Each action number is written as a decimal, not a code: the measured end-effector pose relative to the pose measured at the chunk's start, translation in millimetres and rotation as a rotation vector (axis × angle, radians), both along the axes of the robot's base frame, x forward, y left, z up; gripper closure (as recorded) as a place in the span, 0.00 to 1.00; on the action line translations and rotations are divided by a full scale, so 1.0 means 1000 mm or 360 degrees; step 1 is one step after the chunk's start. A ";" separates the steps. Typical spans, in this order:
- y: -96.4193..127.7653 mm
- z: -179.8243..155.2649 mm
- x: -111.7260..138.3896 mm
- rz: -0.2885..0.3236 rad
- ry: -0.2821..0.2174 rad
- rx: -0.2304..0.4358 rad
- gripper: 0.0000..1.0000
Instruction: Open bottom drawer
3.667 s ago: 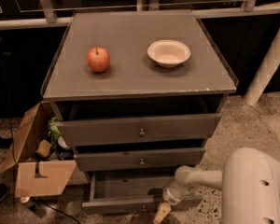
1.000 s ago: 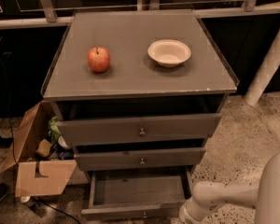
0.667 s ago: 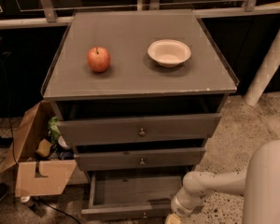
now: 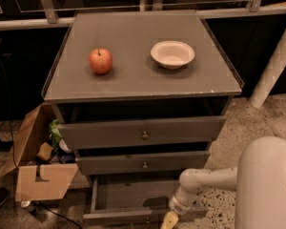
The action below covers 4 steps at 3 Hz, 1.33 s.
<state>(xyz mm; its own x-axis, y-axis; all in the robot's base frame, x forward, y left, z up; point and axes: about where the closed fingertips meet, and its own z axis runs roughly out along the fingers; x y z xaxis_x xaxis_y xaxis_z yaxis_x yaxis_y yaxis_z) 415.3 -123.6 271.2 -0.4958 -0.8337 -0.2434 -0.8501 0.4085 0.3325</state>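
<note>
The bottom drawer [image 4: 133, 194] of the grey cabinet stands pulled out, its empty inside showing. Its front panel [image 4: 119, 217] runs along the lower edge of the view, and its knob is barely visible there. My gripper [image 4: 170, 220] hangs at the end of the white arm [image 4: 205, 182], right at the drawer's front panel, towards its right side. One pale fingertip [image 4: 169, 220] shows at the bottom edge. The middle drawer [image 4: 143, 162] and top drawer [image 4: 143, 132] are slightly ajar above it, each with a brass knob.
A red apple [image 4: 100, 60] and a cream bowl [image 4: 172, 54] sit on the cabinet top [image 4: 138, 87]. An open cardboard box [image 4: 38, 166] with odds and ends stands on the floor at the left. A white post [image 4: 274, 61] leans at the right. Speckled floor lies to the right.
The bottom drawer has come out further than 3.7 s ago. My arm swung lower and to the right, then came back left to the drawer's front.
</note>
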 end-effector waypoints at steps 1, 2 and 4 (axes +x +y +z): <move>0.004 -0.009 0.007 0.0028 -0.0007 -0.0005 0.00; 0.008 -0.022 0.008 0.0052 -0.0004 -0.0013 0.00; 0.015 -0.042 0.017 0.0089 -0.0012 -0.0011 0.00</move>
